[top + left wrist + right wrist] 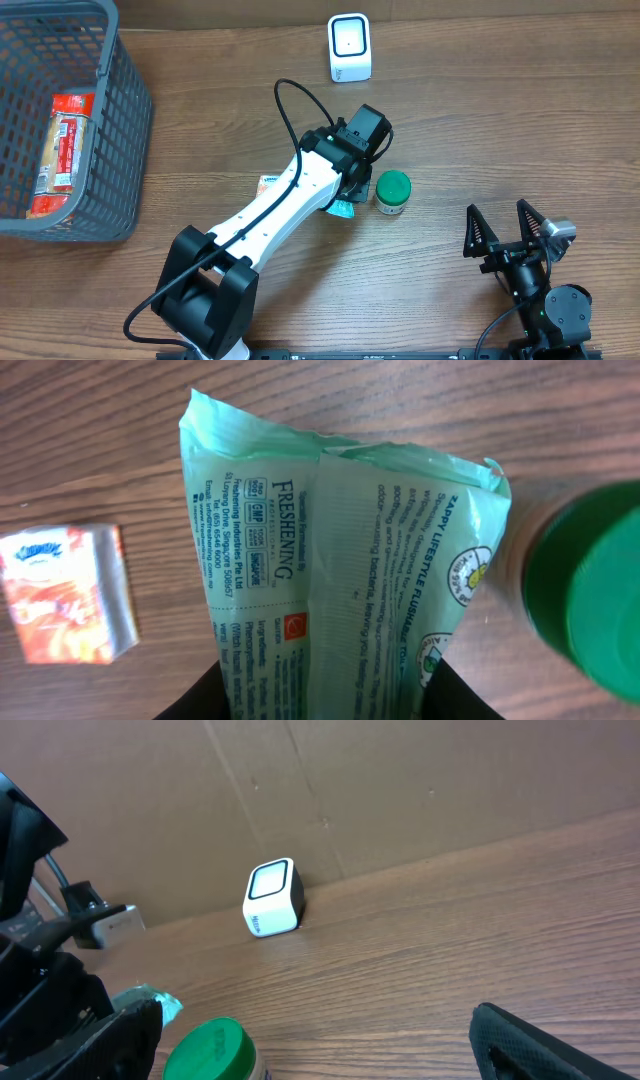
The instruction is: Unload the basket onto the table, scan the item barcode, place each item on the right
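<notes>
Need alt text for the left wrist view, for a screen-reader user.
A light green printed packet fills the centre of the frame, gripped at its lower end by the left tool. A small orange sachet lies on the wooden table at the frame's left edge, and a blurred green jar lid sits at the right edge.

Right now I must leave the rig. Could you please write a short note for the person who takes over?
Left gripper: jaws closed on the green pack, beside the jar. I cannot tell whether the pack is off the table.
Right gripper: open, empty, at the right side.
Scanner: at the far edge, apart from the pack.
Done: pack grasped.
Left: carry the pack to the scanner and turn its barcode to the window. No barcode shows in these views.
</notes>
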{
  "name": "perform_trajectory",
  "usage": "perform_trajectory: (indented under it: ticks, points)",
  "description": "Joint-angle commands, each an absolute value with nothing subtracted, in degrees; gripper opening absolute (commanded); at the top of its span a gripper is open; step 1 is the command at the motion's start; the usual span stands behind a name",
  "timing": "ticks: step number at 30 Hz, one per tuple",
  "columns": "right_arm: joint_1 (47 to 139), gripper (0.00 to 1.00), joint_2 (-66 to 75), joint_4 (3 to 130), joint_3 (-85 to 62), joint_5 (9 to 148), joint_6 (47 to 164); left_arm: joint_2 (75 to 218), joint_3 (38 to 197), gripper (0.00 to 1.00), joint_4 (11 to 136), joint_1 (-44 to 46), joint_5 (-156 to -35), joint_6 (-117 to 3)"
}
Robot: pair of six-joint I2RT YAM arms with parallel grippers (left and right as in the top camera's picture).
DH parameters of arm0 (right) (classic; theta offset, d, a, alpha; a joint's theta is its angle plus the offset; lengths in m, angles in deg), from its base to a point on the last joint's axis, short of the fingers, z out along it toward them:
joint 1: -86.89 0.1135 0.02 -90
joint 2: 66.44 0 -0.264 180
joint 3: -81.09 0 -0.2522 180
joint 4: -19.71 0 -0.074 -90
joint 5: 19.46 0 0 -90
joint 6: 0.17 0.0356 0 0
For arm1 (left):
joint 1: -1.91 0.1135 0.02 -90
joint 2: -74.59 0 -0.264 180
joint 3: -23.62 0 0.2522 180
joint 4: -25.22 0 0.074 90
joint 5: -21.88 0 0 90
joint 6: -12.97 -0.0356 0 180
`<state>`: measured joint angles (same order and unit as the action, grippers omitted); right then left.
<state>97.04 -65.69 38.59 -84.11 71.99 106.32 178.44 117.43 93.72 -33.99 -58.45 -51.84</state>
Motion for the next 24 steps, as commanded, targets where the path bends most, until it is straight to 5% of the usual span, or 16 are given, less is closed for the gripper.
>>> perform_trajectory:
  ticks: [1,5,12,24]
  points:
    - [96.9,1.00,-66.0,38.3,-84.7,71.9,106.0,179.1,113.9,0.33,91.1,-34.5,-58.4,-47.2]
    - [96.9,1.00,-66.0,38.3,-84.7,71.9,106.0,179.2,111.2,0.38,89.6,-34.4,-59.6,-46.5]
    - [96.9,1.00,-66.0,38.3,-84.7,71.9,106.0,179.0,111.5,0.84,89.3,-33.7,-60.5,-46.8]
    - [96.9,1.00,-66.0,38.3,-84.7,71.9,106.0,178.6,121.3,0.77,99.8,-15.6,-59.9,-52.9]
